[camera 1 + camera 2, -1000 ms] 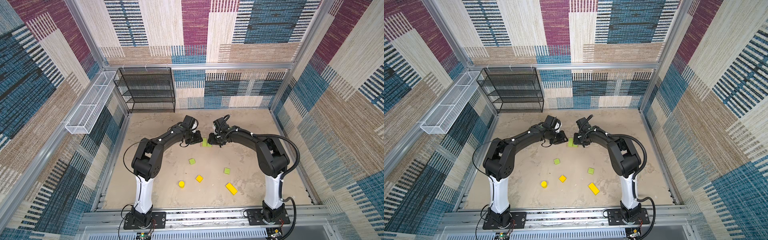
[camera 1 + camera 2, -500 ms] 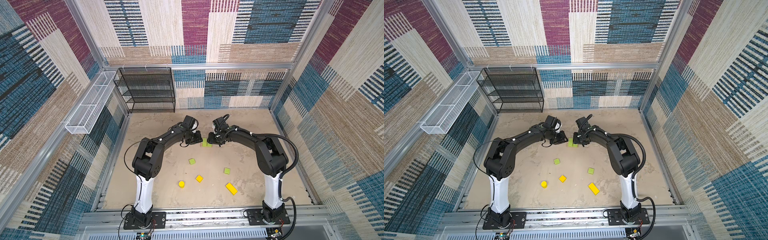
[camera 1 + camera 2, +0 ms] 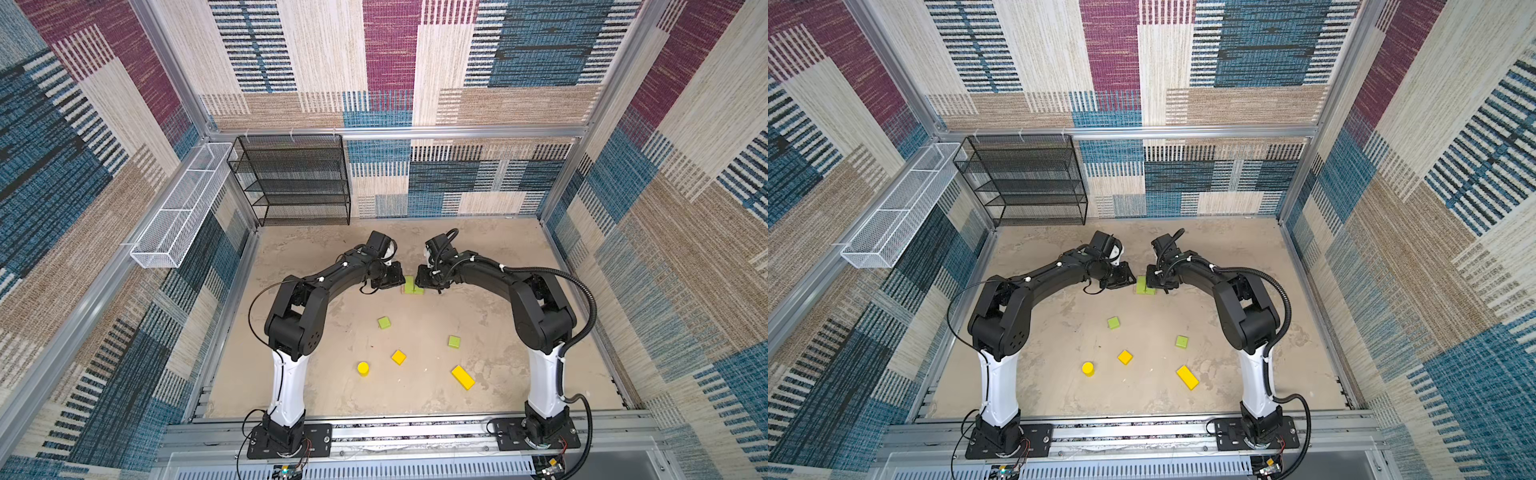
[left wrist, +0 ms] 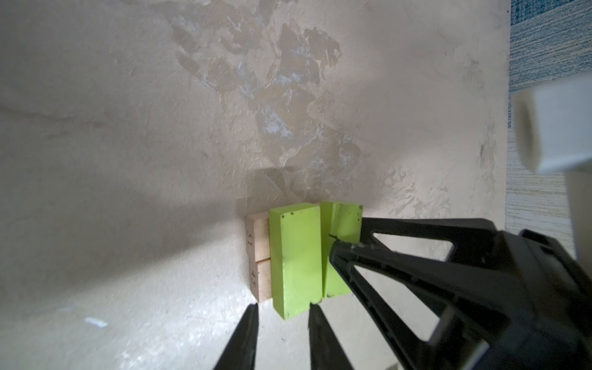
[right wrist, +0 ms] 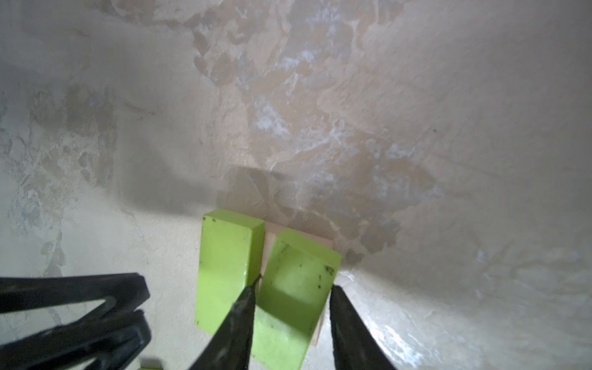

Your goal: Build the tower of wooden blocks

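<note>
**Two-layer tower at mid-bench, both jaws at its green layer**

The tower (image 3: 411,286) is found towards the far side of the bench (image 3: 415,403), between the two arms. Two tan planks (image 4: 258,253) are laid side by side as its base, and two long lime-green blocks are laid across them. The left long green block (image 4: 294,259) is seen lying flat. The right long green block (image 5: 298,262) is set close beside it, with a narrow gap left between them.

The left gripper (image 4: 282,315) is held at the near end of the left long green block. Its jaws are parted by about that block's width and nothing is seen gripped in them. In the right wrist view a strip of bare bench is shown between them and the block.

The right gripper (image 5: 295,285) is set over the right long green block, with one jaw in the gap between the green blocks and the other at the outer side. Whether that block is clamped cannot be told.

Nearer the arm bases, five blocks are scattered apart on the bench: a green cube (image 3: 384,322), a second green cube (image 3: 454,342), a yellow cube (image 3: 398,357), a yellow cylinder (image 3: 363,368) standing upright and a yellow bar (image 3: 463,377) lying flat.
</note>
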Motion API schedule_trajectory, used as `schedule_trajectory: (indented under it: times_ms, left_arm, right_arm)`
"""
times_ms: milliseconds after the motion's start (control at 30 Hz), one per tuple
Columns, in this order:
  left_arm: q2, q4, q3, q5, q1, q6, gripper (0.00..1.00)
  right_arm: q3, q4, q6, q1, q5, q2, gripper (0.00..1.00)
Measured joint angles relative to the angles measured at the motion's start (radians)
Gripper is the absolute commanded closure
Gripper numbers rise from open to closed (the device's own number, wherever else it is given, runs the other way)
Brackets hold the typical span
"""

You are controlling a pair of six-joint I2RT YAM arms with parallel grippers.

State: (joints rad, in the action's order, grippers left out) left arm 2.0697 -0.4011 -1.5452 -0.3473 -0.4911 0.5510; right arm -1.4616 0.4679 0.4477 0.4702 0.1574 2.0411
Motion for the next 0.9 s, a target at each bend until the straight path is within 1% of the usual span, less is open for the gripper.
schedule_trajectory:
  times_ms: [167,333,533,900]
  left_arm:
    - [0.000,0.000,-0.003,0.000,0.000,0.000,0.69]
    - [0.003,0.000,-0.003,0.000,0.000,0.000,0.69]
    - [0.003,0.000,-0.005,-0.001,0.000,0.000,0.71]
    - [0.008,0.000,-0.010,-0.016,-0.003,0.000,0.72]
  right_arm:
    - [-0.005,0.000,0.000,0.000,0.000,0.000,0.60]
    - [-0.007,0.000,0.000,0.000,0.007,0.001,0.64]
    - [-0.007,0.000,0.000,0.000,0.019,0.002,0.64]
    - [-0.007,0.000,0.001,0.000,0.019,-0.004,0.59]
